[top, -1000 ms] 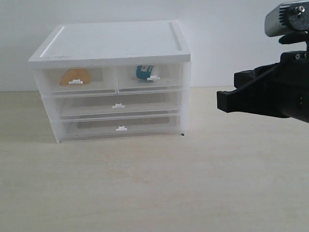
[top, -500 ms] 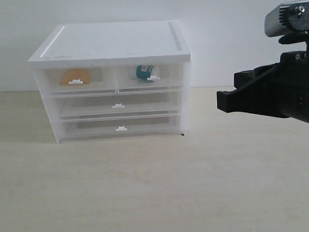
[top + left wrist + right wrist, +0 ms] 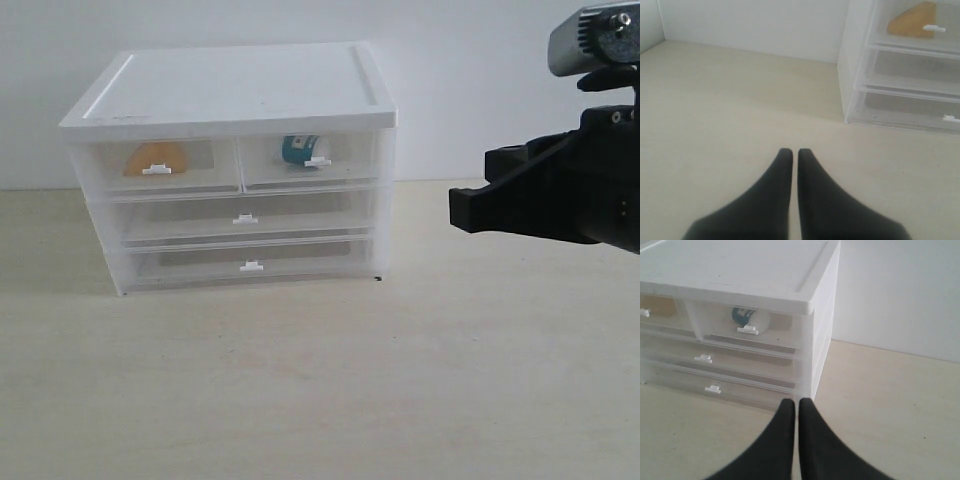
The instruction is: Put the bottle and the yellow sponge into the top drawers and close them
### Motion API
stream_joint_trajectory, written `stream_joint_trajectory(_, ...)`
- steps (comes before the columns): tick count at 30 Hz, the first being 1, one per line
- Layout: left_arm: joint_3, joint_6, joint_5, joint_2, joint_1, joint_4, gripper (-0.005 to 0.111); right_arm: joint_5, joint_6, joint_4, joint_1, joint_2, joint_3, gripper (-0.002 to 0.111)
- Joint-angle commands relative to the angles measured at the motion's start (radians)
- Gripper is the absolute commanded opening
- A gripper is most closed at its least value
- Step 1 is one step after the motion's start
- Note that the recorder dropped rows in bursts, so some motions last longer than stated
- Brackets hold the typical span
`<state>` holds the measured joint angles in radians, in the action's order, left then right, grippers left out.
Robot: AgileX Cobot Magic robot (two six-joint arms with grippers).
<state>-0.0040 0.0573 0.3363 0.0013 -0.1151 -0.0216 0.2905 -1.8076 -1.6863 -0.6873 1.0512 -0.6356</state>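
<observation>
A white drawer cabinet stands on the pale table. Its two top drawers are pushed in flush. Through the left top drawer shows the yellow sponge. Behind the front of the right top drawer lies the bottle with its teal label. My left gripper is shut and empty, low over the table left of the cabinet; it is out of the exterior view. My right gripper is shut and empty, off the cabinet's right front corner. Its black arm fills the right edge.
Two full-width drawers lie closed under the top pair. A white wall rises right behind the cabinet. Bare table stretches in front of the cabinet and to both sides.
</observation>
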Motion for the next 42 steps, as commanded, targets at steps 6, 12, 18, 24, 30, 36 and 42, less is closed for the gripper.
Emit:
stream_joint_trajectory(6,0.004,-0.008,0.001,-0.001,0.007,0.004,0.004,0.003,0.004,0.001,0.008,-0.005,0.004,0.000)
stream_joint_trajectory(12,0.004,-0.008,0.001,-0.001,0.007,0.004,0.004,0.003,0.004,0.001,0.008,-0.005,0.004,0.000)
stream_joint_trajectory(18,0.004,-0.008,0.001,-0.001,0.007,0.004,0.004,0.002,-0.012,0.035,0.008,-0.026,0.004,0.000)
stream_joint_trajectory(24,0.004,-0.008,0.001,-0.001,0.007,0.004,0.004,-0.156,0.004,0.060,0.092,-0.257,0.068,0.000)
stream_joint_trajectory(30,0.004,-0.008,0.001,-0.001,0.007,0.004,0.004,-0.318,-0.023,0.062,0.279,-0.611,0.256,0.000)
stream_joint_trajectory(36,0.004,-0.008,0.001,-0.001,0.007,0.004,0.004,-0.327,-0.038,0.084,0.389,-0.867,0.395,0.000)
stream_joint_trajectory(42,0.004,-0.008,0.001,-0.001,0.007,0.004,0.004,-0.327,-0.041,0.084,0.389,-0.985,0.467,0.000)
